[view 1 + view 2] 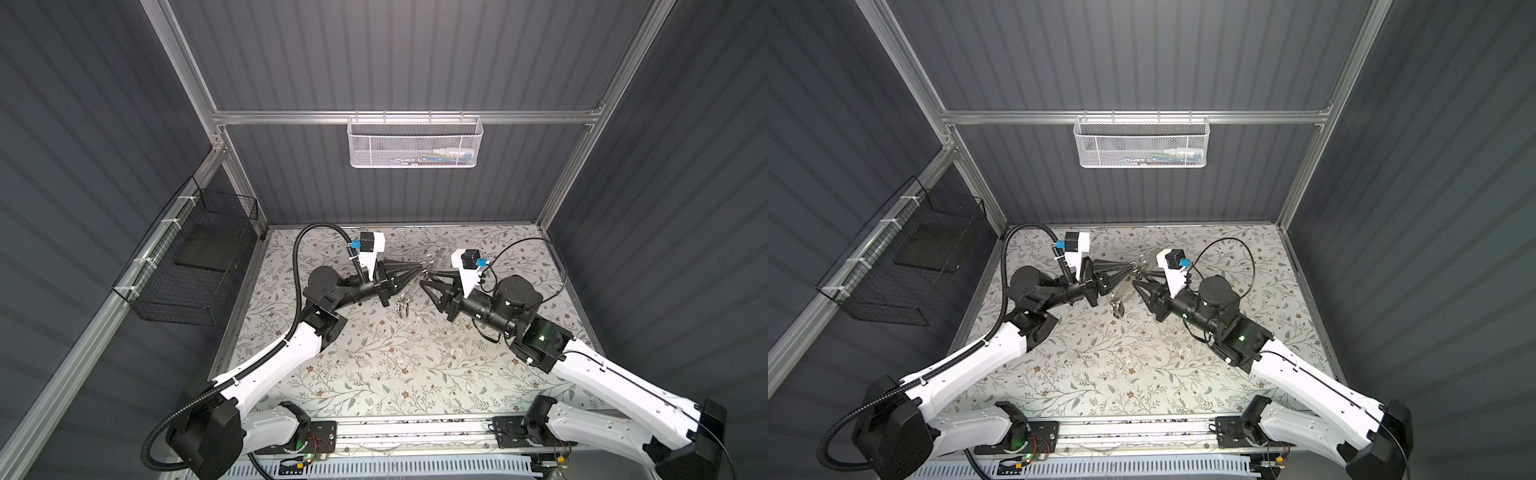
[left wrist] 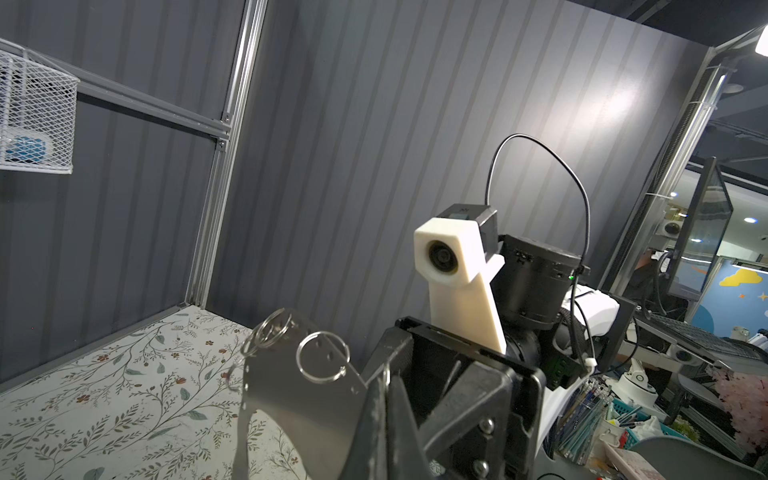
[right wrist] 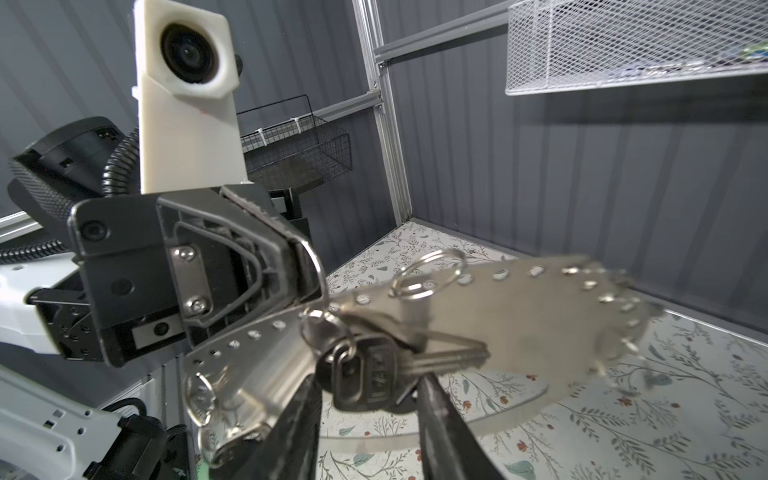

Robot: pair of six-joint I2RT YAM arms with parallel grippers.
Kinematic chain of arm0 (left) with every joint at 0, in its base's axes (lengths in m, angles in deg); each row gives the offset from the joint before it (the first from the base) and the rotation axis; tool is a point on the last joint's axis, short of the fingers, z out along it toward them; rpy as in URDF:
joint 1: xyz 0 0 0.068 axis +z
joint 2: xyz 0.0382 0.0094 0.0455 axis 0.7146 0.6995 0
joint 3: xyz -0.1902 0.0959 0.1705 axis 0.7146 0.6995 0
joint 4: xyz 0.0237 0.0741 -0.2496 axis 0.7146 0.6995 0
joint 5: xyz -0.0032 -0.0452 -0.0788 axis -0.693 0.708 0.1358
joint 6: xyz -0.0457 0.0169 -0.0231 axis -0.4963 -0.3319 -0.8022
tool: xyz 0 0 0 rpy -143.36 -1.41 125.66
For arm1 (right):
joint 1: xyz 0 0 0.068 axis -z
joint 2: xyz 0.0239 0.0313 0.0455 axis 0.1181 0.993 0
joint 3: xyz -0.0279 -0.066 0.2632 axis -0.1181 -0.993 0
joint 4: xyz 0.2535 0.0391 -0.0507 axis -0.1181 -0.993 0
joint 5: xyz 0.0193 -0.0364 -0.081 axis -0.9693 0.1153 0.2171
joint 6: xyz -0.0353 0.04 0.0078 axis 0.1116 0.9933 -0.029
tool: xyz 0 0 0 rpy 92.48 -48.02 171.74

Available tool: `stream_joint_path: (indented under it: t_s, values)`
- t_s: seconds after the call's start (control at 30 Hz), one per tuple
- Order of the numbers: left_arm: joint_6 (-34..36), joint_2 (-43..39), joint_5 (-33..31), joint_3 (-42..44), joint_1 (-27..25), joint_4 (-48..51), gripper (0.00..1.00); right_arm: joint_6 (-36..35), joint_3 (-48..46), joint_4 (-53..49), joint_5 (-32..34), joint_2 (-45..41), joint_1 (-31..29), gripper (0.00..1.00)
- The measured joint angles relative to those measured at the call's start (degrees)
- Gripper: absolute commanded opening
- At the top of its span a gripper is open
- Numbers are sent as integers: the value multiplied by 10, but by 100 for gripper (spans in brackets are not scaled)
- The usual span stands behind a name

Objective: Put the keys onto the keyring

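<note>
The keyring (image 2: 291, 395) is a flat grey metal plate with small holes and silver split rings along its rim, held in the air between both arms. My left gripper (image 2: 388, 374) is shut on its edge. The keys (image 3: 374, 370), with black heads and silver blades, hang from a split ring on the keyring (image 3: 519, 324). My right gripper (image 3: 368, 390) is open, its two black fingers on either side of the key heads. In both top views the left gripper (image 1: 422, 266) and right gripper (image 1: 424, 277) meet tip to tip above the table's far middle, with the keyring (image 1: 1121, 289) between them.
A white mesh basket (image 1: 415, 143) hangs on the back rail. A black wire basket (image 1: 195, 257) hangs on the left wall. The floral table cover (image 1: 395, 365) stretches from the arms' bases to the back wall.
</note>
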Motion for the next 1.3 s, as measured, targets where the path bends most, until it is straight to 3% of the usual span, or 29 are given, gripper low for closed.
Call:
stream_joint_path:
  t_s: [0.53, 0.83, 1.07, 1.3]
  values:
    - [0, 0, 4, 0, 0, 2, 0, -55, -12, 15, 98, -11, -52, 34]
    - [0, 0, 7, 0, 0, 3, 0, -85, -12, 29, 117, 3, -56, 21]
    - [0, 0, 9, -4, 0, 15, 0, -98, -12, 37, 108, 6, -57, 2]
    - [0, 1, 11, -5, 0, 23, 0, -108, -12, 40, 104, 4, -57, 0]
